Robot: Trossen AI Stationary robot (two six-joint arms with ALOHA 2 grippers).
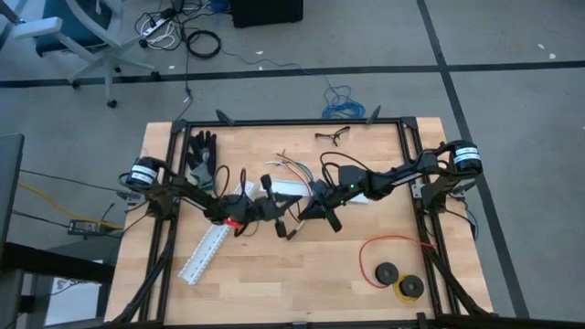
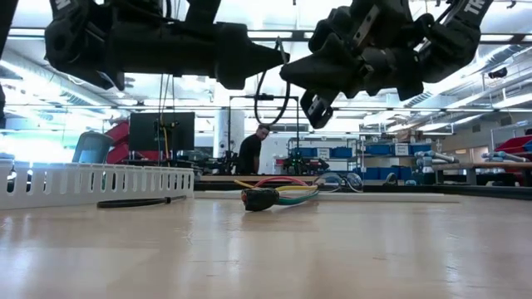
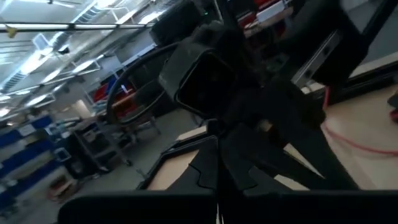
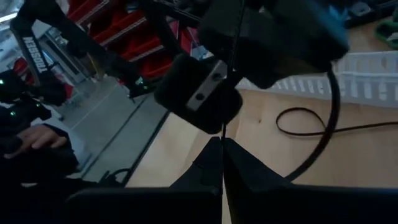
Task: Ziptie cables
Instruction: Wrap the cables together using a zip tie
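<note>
The cables lie on the table's middle. Their thin coloured wires (image 1: 294, 167) (image 2: 296, 193) end in a small dark plug (image 2: 259, 199) that rests flat on the wood. Both grippers hang well above them, tips nearly meeting. My left gripper (image 1: 274, 216) (image 3: 217, 177) comes from the left and is shut. My right gripper (image 1: 315, 213) (image 4: 222, 163) comes from the right and is shut on a thin dark strip (image 4: 231, 74), seemingly a zip tie. The cables are untouched. My left gripper shows nothing between its shut fingers; whether it touches the strip I cannot tell. My right gripper pinches the thin dark strip near its top between its two fingertips. The strip hangs in a loop below them, lifted clear of the table.
A long white slotted channel (image 1: 206, 251) (image 2: 91, 183) lies left of centre with a black zip tie (image 2: 137, 202) in front of it. A black glove (image 1: 201, 151) sits far left. The red wire loop with black spools (image 1: 388, 267) lies near right. A person (image 2: 249, 154) stands behind.
</note>
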